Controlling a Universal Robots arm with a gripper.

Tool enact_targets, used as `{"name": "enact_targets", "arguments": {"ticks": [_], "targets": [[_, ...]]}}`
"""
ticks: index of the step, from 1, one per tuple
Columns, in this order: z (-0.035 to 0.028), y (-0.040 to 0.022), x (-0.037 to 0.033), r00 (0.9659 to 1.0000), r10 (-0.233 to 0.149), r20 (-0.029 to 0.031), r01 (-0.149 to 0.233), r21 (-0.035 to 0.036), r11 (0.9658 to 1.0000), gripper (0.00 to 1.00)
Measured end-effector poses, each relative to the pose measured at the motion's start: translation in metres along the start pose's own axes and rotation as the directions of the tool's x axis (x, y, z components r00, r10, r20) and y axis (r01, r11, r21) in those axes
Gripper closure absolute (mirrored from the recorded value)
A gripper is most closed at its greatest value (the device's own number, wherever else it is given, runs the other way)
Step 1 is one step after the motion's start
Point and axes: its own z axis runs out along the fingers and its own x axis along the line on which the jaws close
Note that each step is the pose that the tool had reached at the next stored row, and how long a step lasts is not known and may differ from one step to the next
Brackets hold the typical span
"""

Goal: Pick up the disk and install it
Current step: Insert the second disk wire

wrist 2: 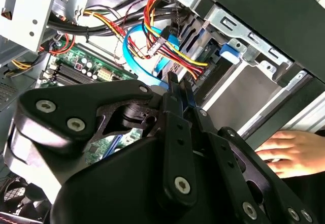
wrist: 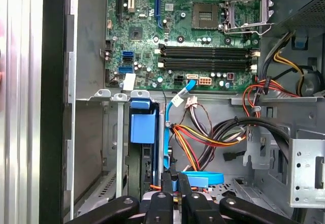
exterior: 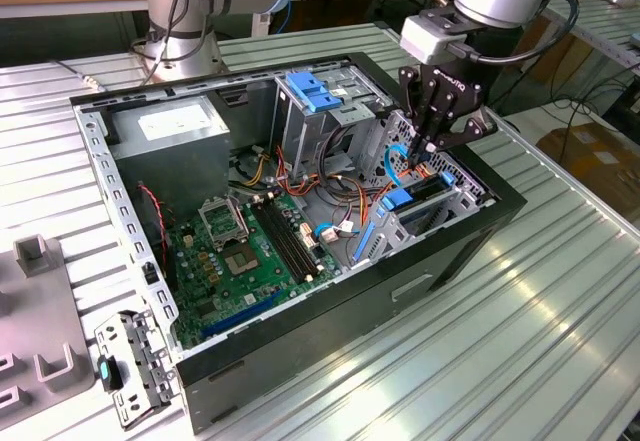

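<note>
While poised over the drive bay [exterior: 432, 201] | gripper [exterior: 428, 147] fingers [wrist: 175, 186] pressed together | disk [wrist: 141, 127] seated in bay | hand [wrist 2: 290, 152] beside case [exterior: 420, 271]

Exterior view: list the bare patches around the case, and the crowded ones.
Free: ribbed table on the case's right and front. Crowded: grey fixtures and bracket at left; cables beside the drive cage under the tool.
</note>
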Motion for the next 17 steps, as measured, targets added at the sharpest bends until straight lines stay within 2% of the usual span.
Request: {"name": "enact_targets", "arguments": {"ticks": [5, 7, 9, 10, 12, 13, 15, 17], "targets": [[0.0001, 0.0002, 0.0000, 1.0000, 0.000, 0.0000, 0.000, 0.0000, 1.0000, 0.84], [0.0004, 0.0010, 0.0003, 1.0000, 0.000, 0.0048, 0.000, 0.0025, 1.0000, 0.84], [0.0006, 0.0024, 0.0012, 0.9999, 0.000, 0.0118, 0.000, 0.0107, 0.9999, 0.84], [0.0008, 0.0031, 0.0022, 0.9999, 0.000, 0.0166, 0.000, 0.0174, 0.9998, 0.84], [0.0016, 0.0047, 0.0062, 0.9997, 0.000, 0.0233, -0.001, 0.0352, 0.9994, 0.84], [0.0018, 0.0051, 0.0074, 0.9997, 0.000, 0.0248, -0.001, 0.0404, 0.9992, 0.84], [0.0032, 0.0080, 0.0121, 0.9994, 0.000, 0.0333, -0.002, 0.0537, 0.9986, 0.84], [0.0040, 0.0101, 0.0143, 0.9992, 0.000, 0.0397, -0.002, 0.0567, 0.9984, 0.84]]}}
